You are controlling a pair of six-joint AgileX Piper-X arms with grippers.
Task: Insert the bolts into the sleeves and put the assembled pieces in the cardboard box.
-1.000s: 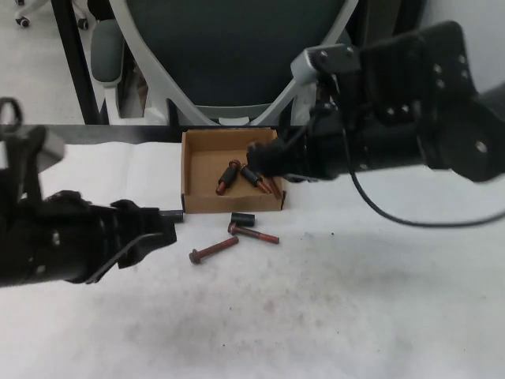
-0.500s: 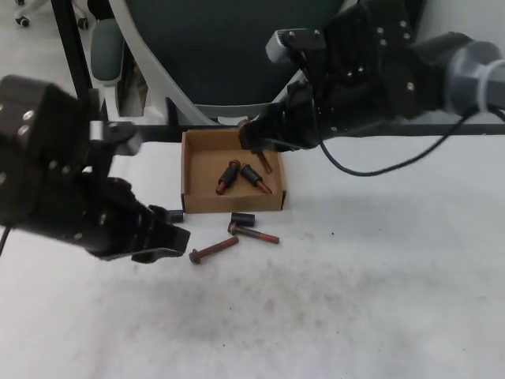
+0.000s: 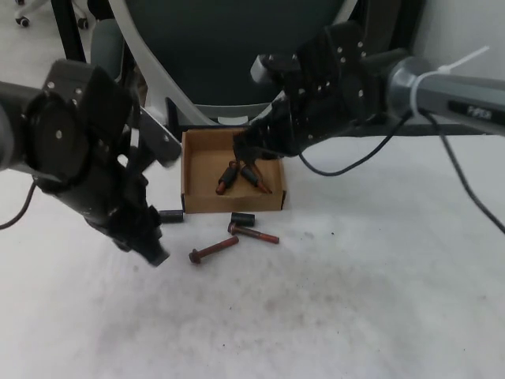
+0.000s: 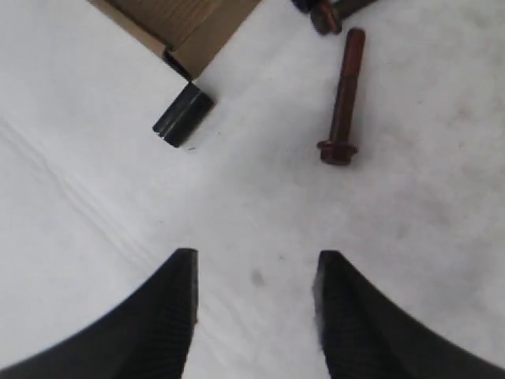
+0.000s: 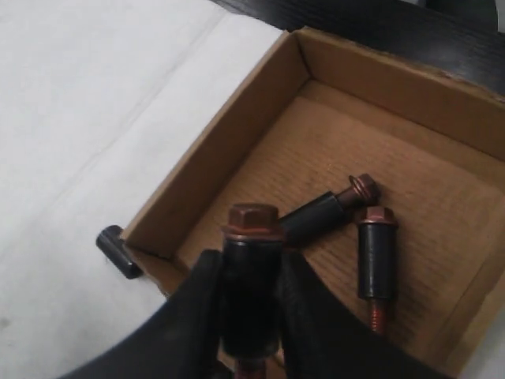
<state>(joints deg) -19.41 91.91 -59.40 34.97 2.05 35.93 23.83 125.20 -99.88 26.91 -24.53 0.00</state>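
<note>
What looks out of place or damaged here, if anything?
Nothing stands out. Two assembled pieces lie in the box; two bolts and two sleeves lie loose on the bench, not yet joined.

The box (image 5: 221, 150) is brown corrugated cardboard, matt, with a finely ribbed floor and rough cut edges. The loose bolt (image 4: 344, 87) is reddish-brown metal with a dull sheen. The loose sleeve (image 4: 183, 115) is black, matt and smooth outside; whether plastic or rubber cannot be told. The held sleeve (image 5: 251, 292) shows the same black finish with a faint gloss. The surface (image 4: 410, 221) is white, matt and cloth-like, lightly creased and smudged grey. The left jaws are black matt plastic, finely ribbed on their inner faces.
</note>
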